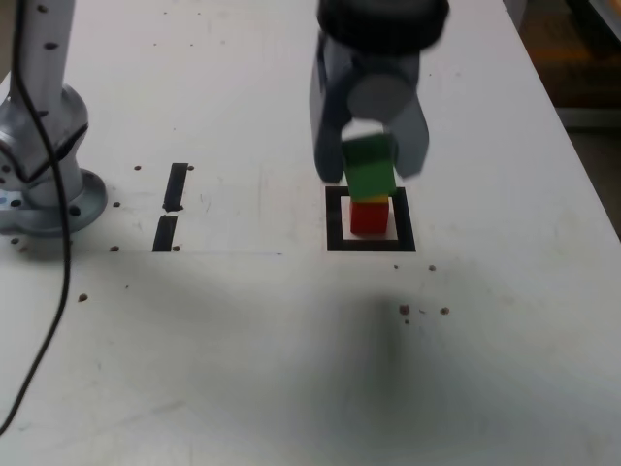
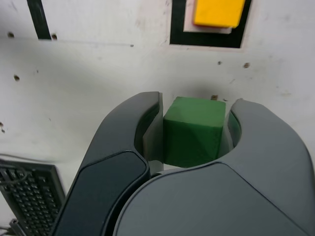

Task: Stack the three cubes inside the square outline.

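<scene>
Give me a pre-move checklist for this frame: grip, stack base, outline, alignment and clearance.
1. Green cube held between the gripper's fingers: ok.
2. Red cube inside the square outline: ok.
3. Yellow cube on top of the red cube: ok.
4. Green cube centred over the yellow cube: not ok; the wrist view shows the two well apart.
5. Gap between the green cube and the stack below: cannot tell; in the exterior view the green cube overlaps the yellow one.
6. Green cube released on the stack: not ok, not yet done.
</scene>
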You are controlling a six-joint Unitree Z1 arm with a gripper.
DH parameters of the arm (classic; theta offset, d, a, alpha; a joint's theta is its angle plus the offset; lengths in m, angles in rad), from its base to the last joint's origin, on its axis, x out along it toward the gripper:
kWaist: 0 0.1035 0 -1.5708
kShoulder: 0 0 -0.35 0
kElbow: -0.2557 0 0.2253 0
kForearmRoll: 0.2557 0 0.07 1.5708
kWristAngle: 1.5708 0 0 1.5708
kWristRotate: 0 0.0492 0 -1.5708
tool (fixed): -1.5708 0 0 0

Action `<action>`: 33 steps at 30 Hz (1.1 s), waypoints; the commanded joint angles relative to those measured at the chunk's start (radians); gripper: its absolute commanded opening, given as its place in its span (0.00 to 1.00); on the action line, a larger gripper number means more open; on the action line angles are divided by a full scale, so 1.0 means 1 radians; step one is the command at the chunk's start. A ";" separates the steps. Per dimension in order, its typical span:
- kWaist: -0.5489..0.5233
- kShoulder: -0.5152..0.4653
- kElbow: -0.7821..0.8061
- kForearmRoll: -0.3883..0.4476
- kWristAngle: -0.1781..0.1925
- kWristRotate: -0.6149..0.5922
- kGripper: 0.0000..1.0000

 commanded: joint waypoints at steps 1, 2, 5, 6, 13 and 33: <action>0.039 -0.021 0.012 0.014 0.017 0.041 0.10; 0.059 -0.026 0.020 0.014 0.022 0.061 0.10; 0.127 -0.028 0.052 0.015 0.024 0.117 0.10; 0.148 -0.027 0.060 0.015 0.022 0.132 0.10; 0.244 -0.022 0.065 0.013 0.024 0.200 0.10; 0.262 0.122 0.020 0.013 -0.017 0.292 0.10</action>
